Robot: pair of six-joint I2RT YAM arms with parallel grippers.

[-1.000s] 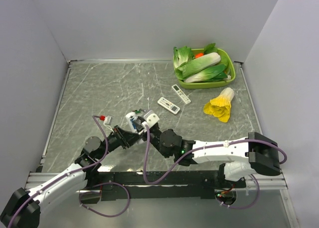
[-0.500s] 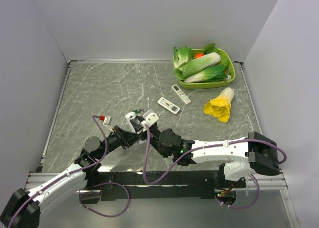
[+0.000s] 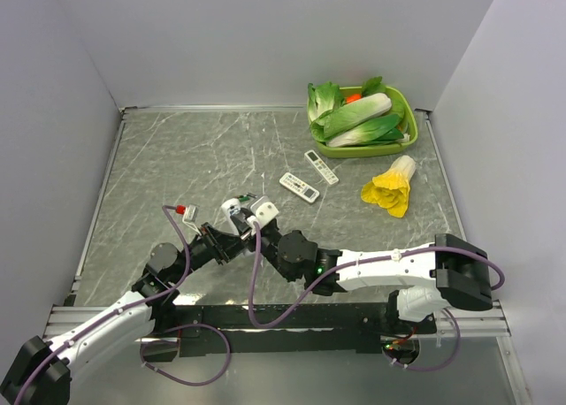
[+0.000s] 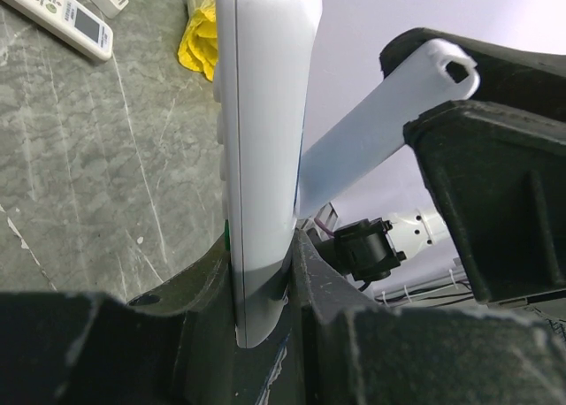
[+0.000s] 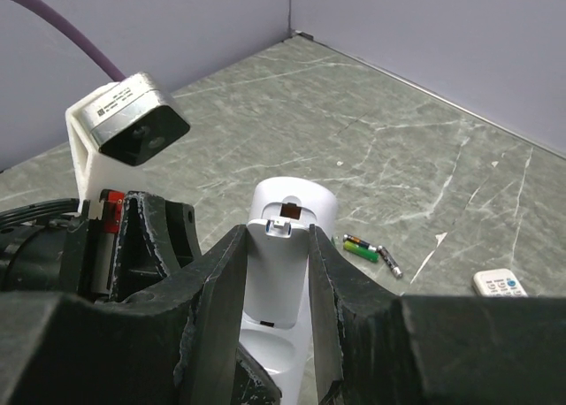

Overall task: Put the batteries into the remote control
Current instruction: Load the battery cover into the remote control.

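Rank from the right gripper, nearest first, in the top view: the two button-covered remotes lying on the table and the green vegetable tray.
From the right gripper:
1. lower-left remote, mid-table.
2. upper-right remote, just beyond the first.
3. green tray, far right corner.

No legible txt anywhere; wrist cam label (image 5: 118, 102) too blurry.

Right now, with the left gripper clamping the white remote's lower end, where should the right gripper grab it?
Grip the remote control's lifted battery cover by its two side edges, coming at the remote's back face as the right gripper is lined up. The left gripper clamps the broad faces low down, so the edges are free, and that likely leaves the open battery bay uncovered.
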